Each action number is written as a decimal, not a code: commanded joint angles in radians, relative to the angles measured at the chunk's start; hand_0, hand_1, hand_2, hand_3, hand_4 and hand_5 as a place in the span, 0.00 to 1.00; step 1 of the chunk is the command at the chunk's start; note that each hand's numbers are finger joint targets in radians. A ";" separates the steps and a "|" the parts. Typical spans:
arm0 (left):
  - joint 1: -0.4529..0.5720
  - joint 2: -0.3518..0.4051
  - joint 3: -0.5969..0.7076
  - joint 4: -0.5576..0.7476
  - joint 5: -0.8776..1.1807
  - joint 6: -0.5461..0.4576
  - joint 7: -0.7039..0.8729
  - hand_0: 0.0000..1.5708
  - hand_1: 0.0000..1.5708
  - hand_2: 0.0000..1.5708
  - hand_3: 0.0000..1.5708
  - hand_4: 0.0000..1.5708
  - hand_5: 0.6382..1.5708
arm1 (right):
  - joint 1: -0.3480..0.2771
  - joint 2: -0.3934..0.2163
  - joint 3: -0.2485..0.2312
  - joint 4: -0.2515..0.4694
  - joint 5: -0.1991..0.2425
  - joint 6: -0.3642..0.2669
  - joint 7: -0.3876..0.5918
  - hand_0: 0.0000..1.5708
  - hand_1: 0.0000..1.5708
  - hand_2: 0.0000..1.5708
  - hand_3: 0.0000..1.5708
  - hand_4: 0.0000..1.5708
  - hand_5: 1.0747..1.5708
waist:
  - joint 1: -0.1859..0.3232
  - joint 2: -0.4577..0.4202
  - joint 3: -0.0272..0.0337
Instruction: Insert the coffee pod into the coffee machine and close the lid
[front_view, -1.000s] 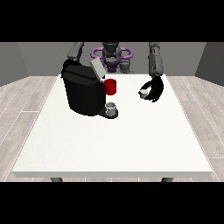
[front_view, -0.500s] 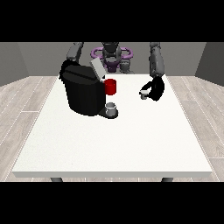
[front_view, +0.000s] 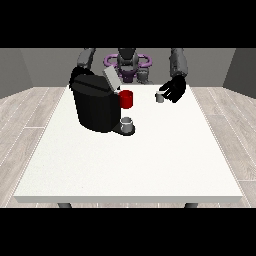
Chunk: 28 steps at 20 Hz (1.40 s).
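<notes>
large white rectangular table (front_view: 130, 165) fills the front view; robot stands at its far edge, at 12 o'clock. bulky black coffee machine (front_view: 94, 104) sits on the table toward 10 o'clock of centre, its grey lid (front_view: 111, 78) raised and tilted open at the top. a small grey cup (front_view: 127, 123) stands on the machine's base plate, at 4 o'clock of the machine body. a red cylindrical pod holder is attached to the machine's side at its 2 o'clock, above the grey cup. the small grey coffee pod (front_view: 160, 97) is at 3 o'clock of the red pod holder, well apart from the machine, at the fingertips of the black hand at the view's right (front_view: 174, 88); the fingers of this hand curl toward the pod and appear to pinch it, though whether the pod is lifted or rests on the table cannot be told. the hand at the view's left (front_view: 76, 75) shows only partly behind the machine's upper rear corner at 11 o'clock; state of its fingers cannot be told.
</notes>
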<state>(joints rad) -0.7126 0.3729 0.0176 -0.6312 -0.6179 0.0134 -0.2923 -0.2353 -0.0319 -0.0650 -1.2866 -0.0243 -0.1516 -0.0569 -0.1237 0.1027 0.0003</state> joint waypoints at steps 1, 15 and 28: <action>-0.071 0.054 0.020 -0.038 0.023 -0.105 0.003 0.80 0.80 0.84 0.83 0.34 1.00 | 0.017 -0.013 -0.020 0.042 -0.014 0.022 -0.046 0.00 0.00 0.00 0.00 0.30 1.00 | 0.006 -0.017 0.0000; -0.278 0.092 0.079 -0.046 0.008 -0.130 0.095 0.64 0.64 0.76 0.78 0.35 1.00 | -0.077 -0.016 0.014 -0.043 -0.014 0.036 0.002 0.00 0.00 0.00 0.00 0.32 1.00 | -0.101 0.064 -0.0005; -0.438 0.136 0.122 -0.019 0.011 -0.165 0.159 0.81 0.81 0.85 0.81 0.33 1.00 | -0.099 -0.052 0.008 -0.093 -0.013 0.057 0.013 0.00 0.00 0.00 0.00 0.29 1.00 | -0.189 0.136 -0.0001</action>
<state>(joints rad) -1.1078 0.4772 0.1325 -0.6565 -0.6011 -0.1360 -0.1317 -0.3102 -0.0424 -0.0302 -1.3667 -0.0145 -0.1302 -0.0534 -0.2886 0.2058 0.0001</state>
